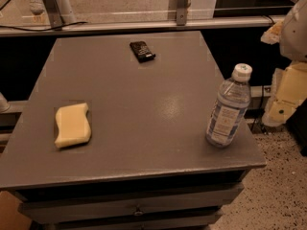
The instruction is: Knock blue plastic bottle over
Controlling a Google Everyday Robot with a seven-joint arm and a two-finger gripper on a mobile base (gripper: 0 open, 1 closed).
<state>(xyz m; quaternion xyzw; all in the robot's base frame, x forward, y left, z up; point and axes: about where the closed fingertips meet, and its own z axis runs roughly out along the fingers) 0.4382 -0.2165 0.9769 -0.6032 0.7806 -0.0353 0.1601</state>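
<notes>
Blue plastic bottle (229, 107) stands upright near the counter's (144, 104) front right corner, while the hand (284, 97) hangs off the right edge — apart from the bottle — wide open.

**Bottle standing at the worktop's right side**

The blue plastic bottle (228, 107) stands upright near the front right corner of the grey worktop (144, 95), its white cap (242, 72) on top. A yellow sponge (72, 125) lies flat, well apart on the left. A small dark packet (142, 51) rests toward the back. Beyond the right edge, not touching the bottle, hangs what looks like the robot's hand (288, 92), pale cream and partly out of sight.
</notes>
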